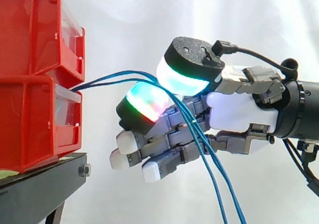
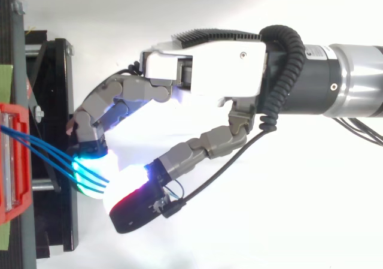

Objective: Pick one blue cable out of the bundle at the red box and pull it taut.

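White curtain point(image 1: 149, 14) — blue cables point(image 1: 107, 79) pinched between fingers point(image 1: 143, 105)

2 red bins point(image 1: 30, 29) are stacked on 1 black stand point(image 1: 45, 181). 3 blue cables point(image 2: 51, 153) lead out from them. There is 1 hand point(image 1: 241, 109).

Probably a robotics lab: a white curtain point(image 1: 149, 14) backs stacked red bins point(image 1: 35, 59) on a black stand point(image 1: 45, 189).
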Controlling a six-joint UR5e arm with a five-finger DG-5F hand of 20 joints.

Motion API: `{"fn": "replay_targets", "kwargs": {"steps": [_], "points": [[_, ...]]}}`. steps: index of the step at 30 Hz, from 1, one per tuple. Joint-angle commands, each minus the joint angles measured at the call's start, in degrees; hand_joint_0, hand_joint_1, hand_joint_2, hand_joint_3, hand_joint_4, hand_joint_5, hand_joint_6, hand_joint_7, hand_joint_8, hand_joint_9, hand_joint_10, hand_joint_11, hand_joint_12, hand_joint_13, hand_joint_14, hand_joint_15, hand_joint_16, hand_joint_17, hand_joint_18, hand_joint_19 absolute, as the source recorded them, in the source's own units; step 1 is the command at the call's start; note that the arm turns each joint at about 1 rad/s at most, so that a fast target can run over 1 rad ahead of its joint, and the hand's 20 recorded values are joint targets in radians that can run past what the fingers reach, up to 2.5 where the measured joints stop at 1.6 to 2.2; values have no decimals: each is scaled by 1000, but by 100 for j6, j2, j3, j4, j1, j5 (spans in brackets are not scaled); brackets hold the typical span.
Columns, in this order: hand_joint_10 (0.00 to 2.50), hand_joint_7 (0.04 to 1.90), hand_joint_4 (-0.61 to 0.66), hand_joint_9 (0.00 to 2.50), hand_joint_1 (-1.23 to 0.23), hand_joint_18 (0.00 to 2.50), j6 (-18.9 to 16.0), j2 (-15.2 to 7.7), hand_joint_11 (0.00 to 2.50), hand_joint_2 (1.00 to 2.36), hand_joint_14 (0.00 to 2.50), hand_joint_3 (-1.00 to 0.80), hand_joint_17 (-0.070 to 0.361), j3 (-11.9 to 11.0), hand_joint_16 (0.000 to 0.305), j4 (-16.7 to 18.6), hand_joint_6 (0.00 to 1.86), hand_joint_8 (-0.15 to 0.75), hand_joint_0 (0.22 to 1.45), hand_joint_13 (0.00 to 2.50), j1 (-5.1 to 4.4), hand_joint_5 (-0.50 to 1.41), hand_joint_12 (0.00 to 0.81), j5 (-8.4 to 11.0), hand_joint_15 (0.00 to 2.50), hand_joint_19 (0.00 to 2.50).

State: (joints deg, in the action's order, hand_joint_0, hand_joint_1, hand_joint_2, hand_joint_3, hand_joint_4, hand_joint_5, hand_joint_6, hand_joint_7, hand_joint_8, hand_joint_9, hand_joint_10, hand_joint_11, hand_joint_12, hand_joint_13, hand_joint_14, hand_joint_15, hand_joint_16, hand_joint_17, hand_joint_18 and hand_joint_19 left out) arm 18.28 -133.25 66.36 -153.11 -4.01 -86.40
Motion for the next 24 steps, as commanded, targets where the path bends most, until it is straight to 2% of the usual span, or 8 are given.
{"fn": "replay_targets", "kwargs": {"steps": [1,11,19,24], "points": [[11,958,151,754,-892,659,0,0,441,1016,6,-279,133,-1,59,0,869,316,668,536,5,-157,357,1,172,308],[11,964,64,737,-966,661,9,0,436,1010,5,-378,132,-1,59,9,886,303,740,530,5,-162,350,-8,162,272],[11,1003,91,711,-988,625,35,0,426,1002,5,-481,130,-36,58,0,905,293,822,511,5,-176,347,-26,152,278],[12,914,80,594,-983,606,35,0,400,1000,5,-500,128,-36,57,0,907,265,824,474,5,-205,341,-34,139,231]]}}
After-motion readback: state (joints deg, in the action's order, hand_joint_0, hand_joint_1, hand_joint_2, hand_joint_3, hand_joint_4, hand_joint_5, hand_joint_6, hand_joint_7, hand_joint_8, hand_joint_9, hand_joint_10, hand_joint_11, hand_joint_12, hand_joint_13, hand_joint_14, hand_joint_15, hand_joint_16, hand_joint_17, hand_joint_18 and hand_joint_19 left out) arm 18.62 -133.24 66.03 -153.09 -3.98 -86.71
